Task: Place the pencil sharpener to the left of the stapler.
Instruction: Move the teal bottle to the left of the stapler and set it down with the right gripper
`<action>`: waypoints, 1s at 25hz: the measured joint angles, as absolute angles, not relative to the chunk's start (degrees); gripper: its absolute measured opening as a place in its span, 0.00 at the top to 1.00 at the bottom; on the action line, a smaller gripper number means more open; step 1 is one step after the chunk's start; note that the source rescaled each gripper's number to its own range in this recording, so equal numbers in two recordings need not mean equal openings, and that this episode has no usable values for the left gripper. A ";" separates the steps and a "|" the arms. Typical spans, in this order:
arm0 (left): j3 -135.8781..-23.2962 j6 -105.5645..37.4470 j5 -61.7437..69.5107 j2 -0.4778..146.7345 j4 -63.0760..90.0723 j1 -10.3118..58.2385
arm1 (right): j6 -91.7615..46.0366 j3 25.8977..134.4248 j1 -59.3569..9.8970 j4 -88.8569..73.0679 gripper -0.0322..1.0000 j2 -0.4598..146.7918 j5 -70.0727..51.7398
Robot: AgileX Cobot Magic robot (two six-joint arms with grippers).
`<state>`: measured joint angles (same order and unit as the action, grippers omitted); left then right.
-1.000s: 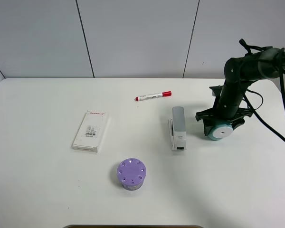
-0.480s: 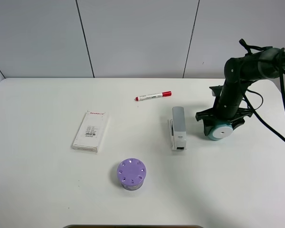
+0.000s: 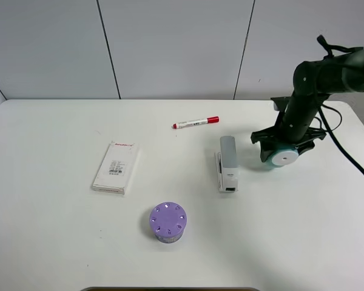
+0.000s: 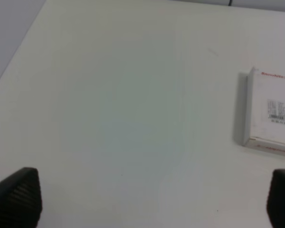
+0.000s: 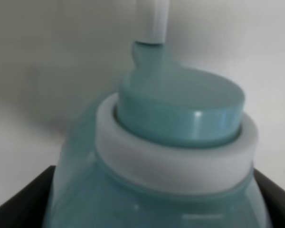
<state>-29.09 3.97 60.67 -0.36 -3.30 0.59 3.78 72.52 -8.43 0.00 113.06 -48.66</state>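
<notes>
The teal pencil sharpener (image 3: 283, 157), its flat white round face toward the camera, hangs just above the table to the right of the stapler (image 3: 227, 162). My right gripper (image 3: 285, 149) is shut on it. In the right wrist view the sharpener (image 5: 175, 142) fills the picture, with a dark finger (image 5: 19, 199) at each lower corner. The slim grey and white stapler lies lengthwise on the table, a short gap from the sharpener. My left gripper (image 4: 149, 209) is open over bare table, its fingertips (image 4: 16, 195) wide apart; it does not show in the exterior high view.
A red-capped marker (image 3: 196, 122) lies behind the stapler. A flat white box (image 3: 116, 167) rests at the left, also seen by the left wrist (image 4: 270, 114). A purple cylinder with holes (image 3: 168, 222) stands near the front. Bare table lies between the box and the stapler.
My right arm has risen and drawn back a little, carrying the pencil sharpener up off the table. Nothing else has moved.
</notes>
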 joint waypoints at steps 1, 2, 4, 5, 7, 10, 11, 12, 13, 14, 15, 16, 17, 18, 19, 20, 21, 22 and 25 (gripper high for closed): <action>-29.09 3.97 60.67 -0.36 -3.30 0.59 | 3.76 72.52 -8.43 0.00 0.96 111.97 -48.66; -29.09 3.97 60.67 -0.36 -3.30 0.59 | 3.76 72.52 -8.43 0.00 0.96 110.84 -48.66; -29.09 3.97 60.67 -0.36 -3.30 0.59 | 3.76 72.52 -8.43 0.00 0.96 108.89 -48.66; -29.09 3.97 60.67 -0.36 -3.30 0.59 | 3.65 72.52 -8.43 0.00 0.96 107.84 -48.66; -29.09 3.97 60.67 -0.36 -3.30 0.59 | 2.71 72.52 -8.43 0.00 0.96 105.89 -48.72; -29.09 3.97 60.67 -0.36 -3.30 0.59 | 1.26 72.52 -8.43 -1.39 0.96 103.01 -48.84; -29.09 3.97 60.67 -0.36 -3.30 0.59 | 0.94 72.52 -8.43 -2.20 0.96 102.11 -48.84; -29.09 3.97 60.67 -0.36 -3.30 0.59 | 0.00 72.52 -8.48 -3.19 0.96 101.34 -48.84; -29.09 3.97 60.67 -0.36 -3.30 0.59 | -0.52 72.52 -8.56 -4.11 0.96 100.80 -48.84; -29.09 3.97 60.67 -0.36 -3.30 0.59 | -1.53 72.52 -9.01 -5.03 0.96 100.22 -48.84; -29.09 3.97 60.67 -0.36 -3.30 0.59 | -2.33 72.52 -9.58 -5.82 0.96 99.89 -48.84; -29.09 3.97 60.67 -0.36 -3.30 0.59 | -2.89 72.52 -10.59 -6.35 0.96 99.58 -48.78; -29.09 3.97 60.67 -0.36 -3.30 0.59 | -3.34 72.52 -11.83 -7.17 0.96 99.52 -48.72; -29.09 3.97 60.67 -0.36 -3.30 0.59 | -3.64 72.52 -13.01 -7.61 0.96 99.52 -48.67; -29.09 3.97 60.67 -0.36 -3.30 0.59 | -3.78 72.52 -14.52 -7.85 0.96 99.52 -48.67; -29.09 3.97 60.67 -0.36 -3.30 0.59 | -3.84 72.46 -16.06 -7.91 0.96 99.52 -48.52; -29.09 3.97 60.67 -0.36 -3.30 0.59 | -4.12 72.46 -17.55 -8.07 0.96 99.52 -48.40; -29.09 3.97 60.67 -0.36 -3.30 0.59 | -4.28 72.46 -18.75 -8.31 0.96 99.52 -48.26; -29.09 3.97 60.67 -0.36 -3.30 0.59 | -4.82 72.46 -22.41 -8.39 0.96 99.52 -47.19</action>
<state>-29.09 3.97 60.67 -0.36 -3.30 0.59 -4.82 72.46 -22.41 -8.39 99.52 -47.19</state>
